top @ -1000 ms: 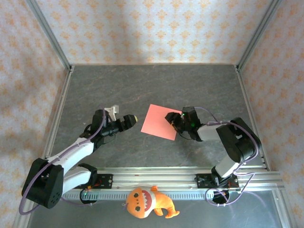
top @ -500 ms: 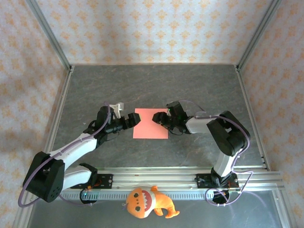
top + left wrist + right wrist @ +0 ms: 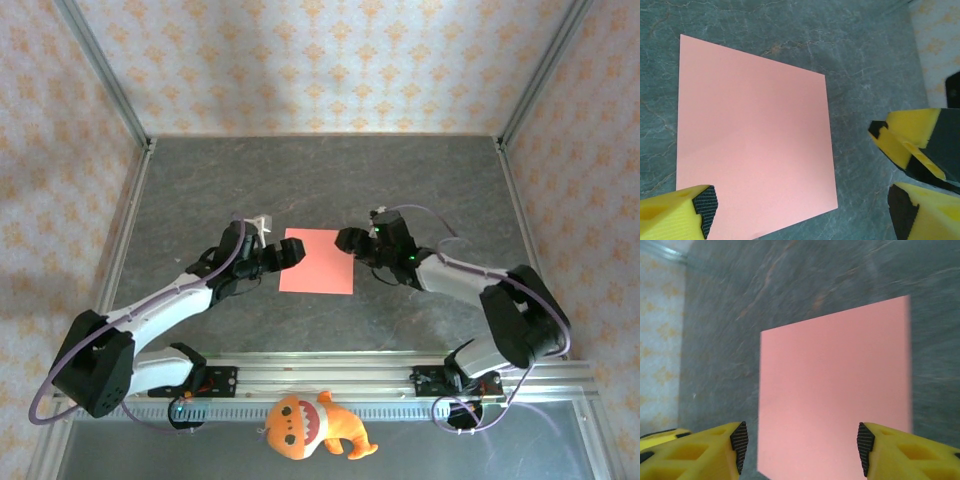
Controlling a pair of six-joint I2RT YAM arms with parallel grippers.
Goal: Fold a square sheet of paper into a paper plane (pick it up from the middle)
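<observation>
Left end effector (image 3: pixel 291 252) stands at the left edge of the square sheet of paper (image 3: pixel 320 265), jaws wide and empty. In its wrist view one fingertip (image 3: pixel 697 210) hangs over the sheet near a corner, while the other is off the paper, above bare counter (image 3: pixel 300 180). Right end effector (image 3: pixel 347 240) sits at the sheet's far right corner, jaws likewise apart and holding nothing. Its wrist view shows the paper spread between the two pads.

The sheet lies flat on the counter between the two arms, with no crease that I can make out.

I judge this to be the approach for the pick-up, with no fold begun. The task asks for a grasp from the middle, and a flat thin sheet offers nothing to bite there. One end effector would need to move over the centre, lower its pads onto the paper and close gently to raise a ridge. The other should steady an edge so the sheet does not slide.
</observation>
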